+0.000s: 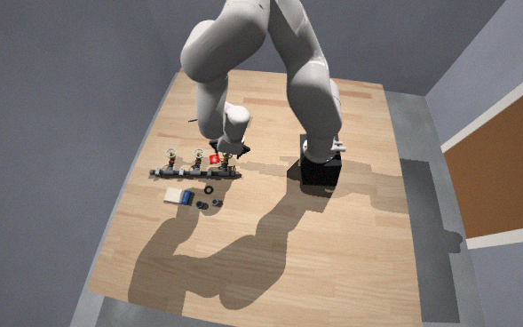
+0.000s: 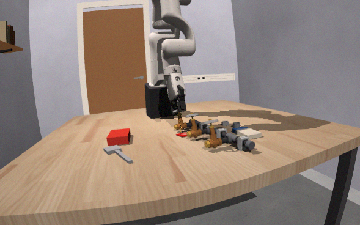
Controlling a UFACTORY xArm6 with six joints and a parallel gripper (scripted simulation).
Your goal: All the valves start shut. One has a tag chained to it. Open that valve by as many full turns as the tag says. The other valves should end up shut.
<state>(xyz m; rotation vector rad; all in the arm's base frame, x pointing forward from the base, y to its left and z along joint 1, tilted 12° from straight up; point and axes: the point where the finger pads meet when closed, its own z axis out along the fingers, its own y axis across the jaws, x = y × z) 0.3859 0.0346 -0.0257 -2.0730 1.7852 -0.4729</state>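
A grey pipe manifold lies on the wooden table with three brass valves. The left valve and the middle valve stand free. A small red tag lies beside the right valve, which is nearest the robot's base. In the exterior view the tag lies on the table in front of that valve. My gripper points down right over this valve, with its fingers open and straddling the top of it. The arm hides the valve's handle. I cannot tell if the fingers touch it.
A white and blue block and three small dark fittings lie in front of the manifold. A red box and a grey hammer-like tool lie behind it. The black robot base stands to the right.
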